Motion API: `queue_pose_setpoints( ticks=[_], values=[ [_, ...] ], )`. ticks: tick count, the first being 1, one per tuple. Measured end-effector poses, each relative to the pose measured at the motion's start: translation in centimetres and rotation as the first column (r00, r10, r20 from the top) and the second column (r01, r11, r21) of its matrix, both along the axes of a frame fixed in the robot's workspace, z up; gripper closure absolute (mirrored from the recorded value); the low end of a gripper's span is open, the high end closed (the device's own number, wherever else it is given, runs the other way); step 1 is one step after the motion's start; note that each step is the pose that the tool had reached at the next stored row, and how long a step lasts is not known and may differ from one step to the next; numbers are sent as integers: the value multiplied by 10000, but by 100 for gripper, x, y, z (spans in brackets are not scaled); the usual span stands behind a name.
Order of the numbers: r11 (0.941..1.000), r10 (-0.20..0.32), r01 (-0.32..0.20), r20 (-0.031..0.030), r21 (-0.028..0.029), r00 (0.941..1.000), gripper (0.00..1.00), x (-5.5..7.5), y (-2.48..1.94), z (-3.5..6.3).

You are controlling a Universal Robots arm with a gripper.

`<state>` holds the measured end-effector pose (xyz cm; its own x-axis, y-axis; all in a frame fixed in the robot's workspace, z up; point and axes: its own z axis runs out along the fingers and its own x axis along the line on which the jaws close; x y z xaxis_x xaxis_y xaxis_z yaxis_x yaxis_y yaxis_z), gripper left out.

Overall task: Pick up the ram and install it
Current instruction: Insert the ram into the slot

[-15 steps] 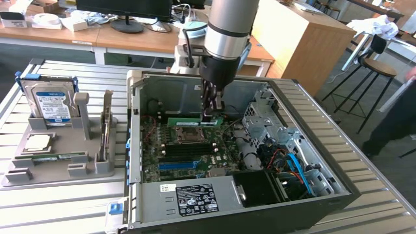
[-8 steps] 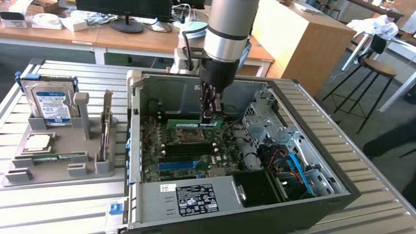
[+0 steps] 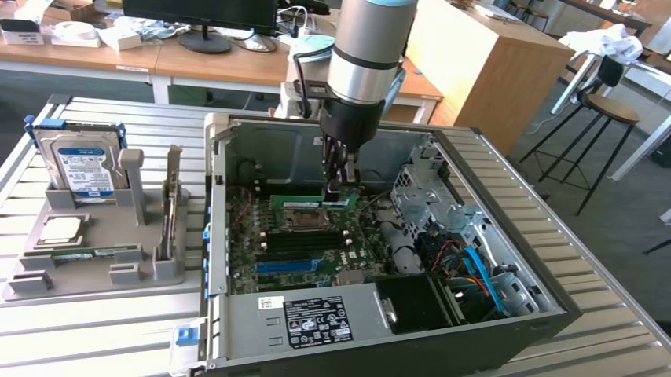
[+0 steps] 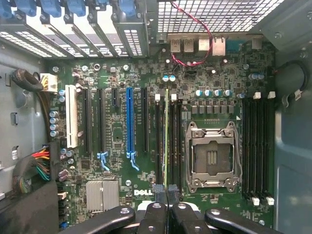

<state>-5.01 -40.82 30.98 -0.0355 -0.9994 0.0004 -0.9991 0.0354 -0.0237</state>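
Inside the computer case [image 3: 273, 145], gripper [image 4: 167, 191] clamped on the ram [image 4: 166, 136], edge-on along black slots [image 4: 157, 141]; processor socket [image 4: 212, 153] just beside it, blue slot [image 4: 130, 119] on its other side.

This is a robotics lab in an office-like room: a robot arm [image 3: 367, 55] hangs its tool [image 3: 338, 195] inside an open computer case [image 3: 504, 236] lying on a slatted metal bench [image 3: 94, 338], with the motherboard [image 4: 117, 141] laid bare. At the exterior view's left, a grey fixture tray [image 3: 74, 267] holds a hard drive [image 3: 84, 165] and other computer parts upright. Far behind stand desks [image 3: 210, 67] with a monitor [image 3: 199, 12], a wooden cabinet [image 3: 472, 63] and a stool [image 3: 608, 110].
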Motion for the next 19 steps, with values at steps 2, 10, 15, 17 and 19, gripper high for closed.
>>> queue_pose_setpoints(
  ticks=[2, 10, 15, 17, 19],
  values=[
    [10000, 0, 0, 0, 1, 10000, 89, 0, 0, 0],
    [10000, 57, -57, 1, 2, 10000, 89, 42, 0, -3],
    [10000, 65, -65, 1, 2, 10000, 89, 46, 0, -4],
    [10000, 65, -65, 2, 4, 10000, 89, 47, 1, -10],
    [10000, 66, -66, 1, 2, 10000, 89, 47, 0, -26]
  ],
)
